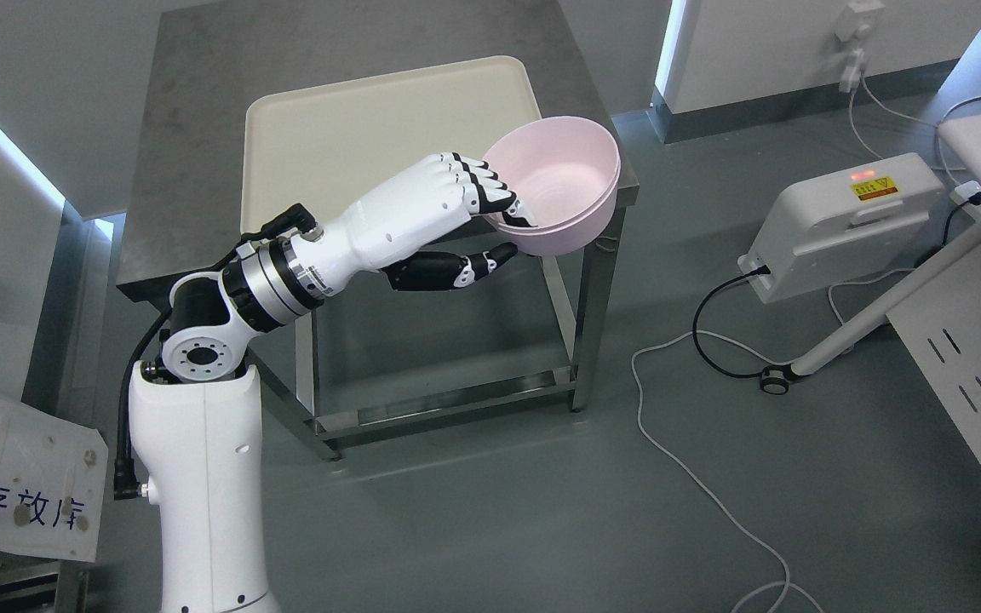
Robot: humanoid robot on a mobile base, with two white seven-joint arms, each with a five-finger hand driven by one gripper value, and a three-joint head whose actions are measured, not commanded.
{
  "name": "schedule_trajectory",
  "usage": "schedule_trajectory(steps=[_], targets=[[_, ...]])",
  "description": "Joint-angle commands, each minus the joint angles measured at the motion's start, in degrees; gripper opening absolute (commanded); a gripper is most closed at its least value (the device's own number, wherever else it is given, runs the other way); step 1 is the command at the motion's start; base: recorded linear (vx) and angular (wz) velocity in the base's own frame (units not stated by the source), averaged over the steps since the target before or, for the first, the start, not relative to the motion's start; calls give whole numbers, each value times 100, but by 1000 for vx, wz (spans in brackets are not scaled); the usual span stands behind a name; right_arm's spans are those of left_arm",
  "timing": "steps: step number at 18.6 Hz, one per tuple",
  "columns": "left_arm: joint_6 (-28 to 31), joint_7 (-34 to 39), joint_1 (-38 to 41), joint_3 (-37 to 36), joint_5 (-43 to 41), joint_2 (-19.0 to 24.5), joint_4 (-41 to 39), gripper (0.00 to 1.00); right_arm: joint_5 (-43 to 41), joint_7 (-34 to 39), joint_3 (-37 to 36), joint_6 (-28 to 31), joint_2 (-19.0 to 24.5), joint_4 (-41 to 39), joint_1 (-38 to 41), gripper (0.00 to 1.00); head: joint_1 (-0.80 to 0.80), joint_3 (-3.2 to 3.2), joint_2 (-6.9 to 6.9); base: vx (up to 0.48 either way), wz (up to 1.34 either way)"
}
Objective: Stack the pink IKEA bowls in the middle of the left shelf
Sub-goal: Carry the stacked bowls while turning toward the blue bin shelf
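Gripping pink bowl (pixel 554 183) rim, left hand (pixel 448 213) fingers pinched, above steel table (pixel 192 128), cream tray (pixel 354 136), grey floor.

Tray (pixel 346 136) on table (pixel 192 128); bowl (pixel 563 183) at tray's right.

Blue Chinese characters are printed along the lower part of a white blotched plastic panel (pixel 18 477) at the lower left edge; the last three are read as "存放库", while the first is cut off by the frame edge. A small yellow triangular warning sign and a yellow label (pixel 874 185) are borne on top of a light grey box-shaped device (pixel 840 226) on the floor at right; their print is too small to be read.
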Motion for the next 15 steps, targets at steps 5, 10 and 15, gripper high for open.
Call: schedule_trajectory(steps=[5,10,15], targets=[[62,-7,-14,29,100,100,-87,2,-9,-4,-26,3,-100,-100,-1,100,0,0,0,-311,18],[80,2,-6,46,179,100,-87,4,-9,-4,-26,3,-100,-100,-1,100,0,0,0,-315,444],[203,2,-6,73,259,100,-87,3,-9,-4,-26,3,-100,-100,-1,100,0,0,0,-311,304]])
